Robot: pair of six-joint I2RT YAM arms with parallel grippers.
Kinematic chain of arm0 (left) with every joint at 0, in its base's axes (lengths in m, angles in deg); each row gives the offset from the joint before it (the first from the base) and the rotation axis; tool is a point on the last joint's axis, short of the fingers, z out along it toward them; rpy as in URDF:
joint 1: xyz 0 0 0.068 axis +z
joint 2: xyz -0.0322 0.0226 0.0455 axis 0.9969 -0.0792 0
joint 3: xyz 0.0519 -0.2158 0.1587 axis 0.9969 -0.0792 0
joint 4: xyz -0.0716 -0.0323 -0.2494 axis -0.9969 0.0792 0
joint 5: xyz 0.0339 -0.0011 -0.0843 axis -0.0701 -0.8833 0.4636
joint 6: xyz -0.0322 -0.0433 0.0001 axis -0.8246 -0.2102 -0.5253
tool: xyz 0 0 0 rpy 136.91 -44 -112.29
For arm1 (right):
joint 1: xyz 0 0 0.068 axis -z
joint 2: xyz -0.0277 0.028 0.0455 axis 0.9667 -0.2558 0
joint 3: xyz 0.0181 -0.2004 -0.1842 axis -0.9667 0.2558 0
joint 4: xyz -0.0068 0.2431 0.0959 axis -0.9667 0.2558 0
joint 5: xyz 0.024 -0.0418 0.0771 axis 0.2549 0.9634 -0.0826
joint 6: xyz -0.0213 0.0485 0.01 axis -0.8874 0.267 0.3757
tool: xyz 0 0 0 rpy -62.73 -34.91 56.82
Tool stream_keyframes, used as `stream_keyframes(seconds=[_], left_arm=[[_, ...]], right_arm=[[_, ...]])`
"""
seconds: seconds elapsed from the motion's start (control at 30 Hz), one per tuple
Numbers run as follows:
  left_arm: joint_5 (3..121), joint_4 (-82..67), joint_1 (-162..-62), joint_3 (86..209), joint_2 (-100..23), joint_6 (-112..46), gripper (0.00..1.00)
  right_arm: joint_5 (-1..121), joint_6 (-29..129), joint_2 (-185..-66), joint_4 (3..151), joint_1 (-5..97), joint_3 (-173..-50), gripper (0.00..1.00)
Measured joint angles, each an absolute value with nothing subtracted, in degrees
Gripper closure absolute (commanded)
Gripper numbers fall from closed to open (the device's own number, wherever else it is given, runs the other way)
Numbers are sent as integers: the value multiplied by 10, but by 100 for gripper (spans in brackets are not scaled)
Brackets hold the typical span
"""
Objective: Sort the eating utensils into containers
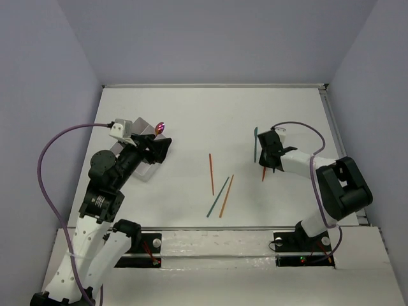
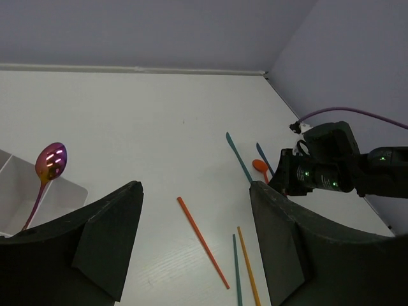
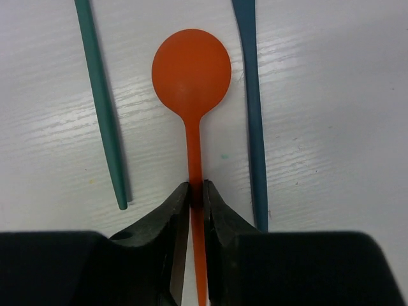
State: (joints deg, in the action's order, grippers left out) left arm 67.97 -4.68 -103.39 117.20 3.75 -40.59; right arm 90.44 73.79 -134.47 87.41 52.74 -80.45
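The top view overlooks the whole table [image 1: 191, 108]. Both wrist views share the orange spoon [image 3: 191, 64]: left from afar, right close above.

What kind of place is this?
Probably a robot lab test cell, not a kitchen: a white table boxed in by plain walls, left arm and right arm bolted at its edge.

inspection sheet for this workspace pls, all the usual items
surface: white table, faint grain
job's things: orange spoon between a teal stick and a blue utensil; mid-table a red stick, second teal stick, orange stick; shiny spoon with its handle in the tray
clutter: nothing seen
grippers: left gripper open, empty; right gripper shut on the orange spoon's handle
cables: left purple cable, right purple cable, both looping free
surroundings: plain grey walls
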Motion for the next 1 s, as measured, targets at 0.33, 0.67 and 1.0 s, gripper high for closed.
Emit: stream_keyframes(seconds=[0.33,0.67,1.0], left_arm=[[698,-49,-1034,1172,25,-407,21],[770,-75,-1035,1172,-86,-455,23],[783,-162,-1149,1172,-222,-560,22]], right_arm=[[902,725,-1333,878,527,-811,93],[793,660,-1153,830,496,-807,93],[544,639,-1104,706,415,-768,93]])
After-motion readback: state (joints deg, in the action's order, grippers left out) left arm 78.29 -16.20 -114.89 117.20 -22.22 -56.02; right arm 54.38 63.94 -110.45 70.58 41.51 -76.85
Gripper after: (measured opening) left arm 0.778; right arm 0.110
